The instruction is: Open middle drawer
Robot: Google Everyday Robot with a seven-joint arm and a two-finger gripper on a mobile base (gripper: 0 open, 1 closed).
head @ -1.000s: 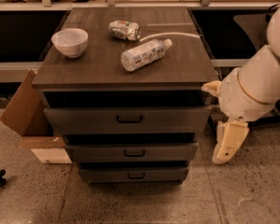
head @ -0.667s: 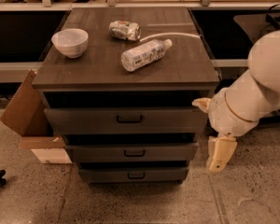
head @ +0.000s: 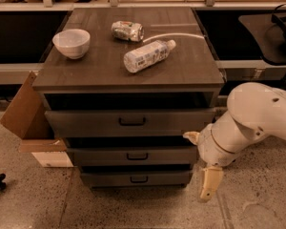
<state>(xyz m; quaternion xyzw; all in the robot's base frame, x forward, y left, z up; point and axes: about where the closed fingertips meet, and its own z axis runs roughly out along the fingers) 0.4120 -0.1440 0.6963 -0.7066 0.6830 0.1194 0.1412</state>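
- Judging the task as barely begun, we see the middle drawer [head: 100, 156], a dark grey-brown wood-grain front, low and wide, sitting pushed in as far as we can tell.
- It lies between the taller-fronted top drawer [head: 86, 123] and the shortest-fronted bottom drawer [head: 105, 179] of the dark wooden cabinet.
- Its small black bar handle [head: 137, 156] sits at the centre of the front, with nothing touching it.
- The cream-coloured claw [head: 206, 182] on the white rounded arm [head: 257, 113] hangs low off the cabinet's right front corner. It points down toward the speckled floor, beside the drawer's right end and well apart from the handle.
- The claw stands wide; we see nothing held in it.
- Nearly everything is left, in our view: bringing the claw across to the handle, gripping the bar, and pulling the drawer out.
- On the cabinet's top surface [head: 190, 75] rest a white ceramic bowl [head: 71, 43], a crushed metal can [head: 127, 31] and a clear plastic bottle [head: 148, 56] lying on its side; none of them bears on the pull.
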